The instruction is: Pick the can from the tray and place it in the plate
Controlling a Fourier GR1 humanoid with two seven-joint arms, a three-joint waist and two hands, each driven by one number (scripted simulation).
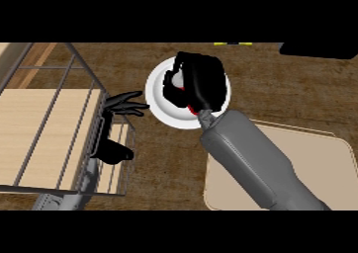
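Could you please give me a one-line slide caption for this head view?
Right hand, curled round the red can, is over the white plate; the tan tray lies beside it.

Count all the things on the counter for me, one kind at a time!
Plate: 1
Can: 1, held over the plate by the right robot hand
Tray: 1
Wire rack: 1
Black object at the far edge: 1
Yellow-and-black object at the far edge: 1
Total: 6

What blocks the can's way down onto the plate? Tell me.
Nothing visible does. The right hand is curled round the can directly over the white plate, and the bare parts of the plate show no other thing.
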